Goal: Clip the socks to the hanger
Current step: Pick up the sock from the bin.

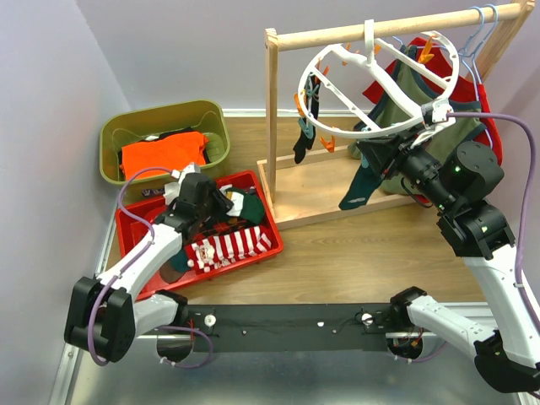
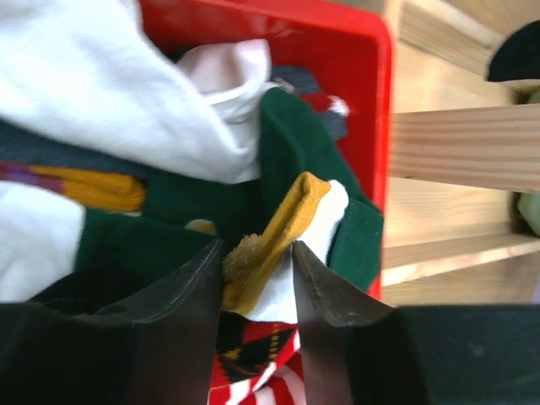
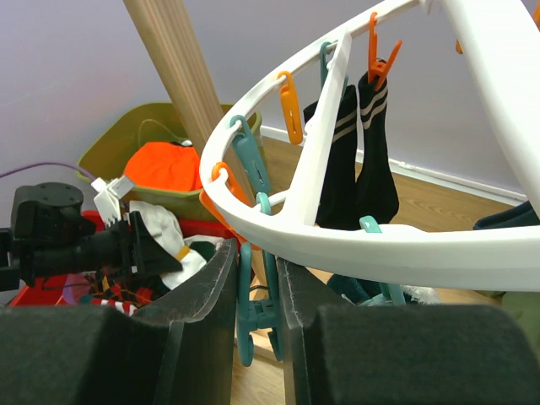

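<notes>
The white ring hanger [image 1: 363,133] hangs tilted from the wooden rack; its rim [image 3: 405,253] crosses the right wrist view. Black striped socks [image 3: 359,160] hang from an orange clip. My right gripper [image 3: 257,253] [image 1: 371,152] sits under the rim, shut on a dangling teal clip [image 3: 253,312]. The other socks lie piled in the red bin [image 1: 135,245]: a red-and-white striped one [image 1: 228,246], green [image 2: 295,143] and white [image 2: 101,84]. My left gripper [image 2: 257,253] [image 1: 221,205] is down in the pile, both fingers closing around a white sock with a yellow cuff [image 2: 283,224].
A green bin [image 1: 160,118] holding a folded orange garment [image 1: 164,152] stands behind the red bin. The wooden rack [image 1: 272,110] carries olive and red shirts [image 1: 413,93] on thin hangers. A dark sock [image 1: 304,139] and a teal sock [image 1: 359,190] hang below the ring.
</notes>
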`<control>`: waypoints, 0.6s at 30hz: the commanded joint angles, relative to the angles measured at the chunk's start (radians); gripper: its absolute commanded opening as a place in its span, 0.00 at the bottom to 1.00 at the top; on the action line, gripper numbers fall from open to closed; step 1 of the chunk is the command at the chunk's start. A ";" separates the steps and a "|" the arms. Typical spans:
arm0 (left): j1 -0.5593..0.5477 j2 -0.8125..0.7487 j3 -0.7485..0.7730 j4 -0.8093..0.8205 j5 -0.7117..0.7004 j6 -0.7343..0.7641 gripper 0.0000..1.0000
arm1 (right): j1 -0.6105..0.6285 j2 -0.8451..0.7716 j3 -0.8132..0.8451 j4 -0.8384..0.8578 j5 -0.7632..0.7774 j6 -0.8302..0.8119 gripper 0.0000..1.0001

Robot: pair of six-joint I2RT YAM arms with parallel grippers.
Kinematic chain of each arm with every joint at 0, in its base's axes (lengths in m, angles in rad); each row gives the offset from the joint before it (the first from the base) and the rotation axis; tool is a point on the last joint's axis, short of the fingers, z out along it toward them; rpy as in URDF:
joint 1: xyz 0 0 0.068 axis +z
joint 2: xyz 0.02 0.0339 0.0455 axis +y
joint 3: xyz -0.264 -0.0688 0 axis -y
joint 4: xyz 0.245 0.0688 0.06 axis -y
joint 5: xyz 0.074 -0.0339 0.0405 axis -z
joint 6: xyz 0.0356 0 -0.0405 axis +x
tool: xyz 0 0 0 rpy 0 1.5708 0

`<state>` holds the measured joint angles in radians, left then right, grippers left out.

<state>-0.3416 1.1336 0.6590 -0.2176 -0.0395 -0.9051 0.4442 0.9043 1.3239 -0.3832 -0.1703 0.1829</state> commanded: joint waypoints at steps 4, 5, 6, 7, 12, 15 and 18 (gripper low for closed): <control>-0.040 -0.037 0.051 0.000 -0.057 0.005 0.35 | 0.011 -0.001 -0.008 -0.059 -0.047 -0.002 0.22; -0.043 -0.037 0.047 0.001 -0.060 0.003 0.34 | 0.011 0.001 -0.008 -0.057 -0.047 0.000 0.22; -0.051 -0.037 0.045 0.003 -0.057 0.002 0.32 | 0.011 0.001 -0.008 -0.057 -0.051 0.000 0.22; -0.059 -0.035 0.044 0.007 -0.056 0.003 0.24 | 0.011 0.002 -0.008 -0.057 -0.051 0.000 0.22; -0.100 -0.035 0.044 0.030 -0.080 0.011 0.10 | 0.011 0.004 -0.006 -0.057 -0.052 0.000 0.22; -0.126 -0.047 0.073 0.027 -0.121 0.046 0.00 | 0.011 0.005 -0.002 -0.057 -0.052 0.000 0.22; -0.152 -0.075 0.128 0.024 -0.161 0.133 0.00 | 0.011 0.007 0.001 -0.057 -0.052 0.001 0.22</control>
<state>-0.4603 1.1110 0.6971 -0.2108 -0.1059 -0.8829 0.4442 0.9054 1.3239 -0.3832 -0.1711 0.1829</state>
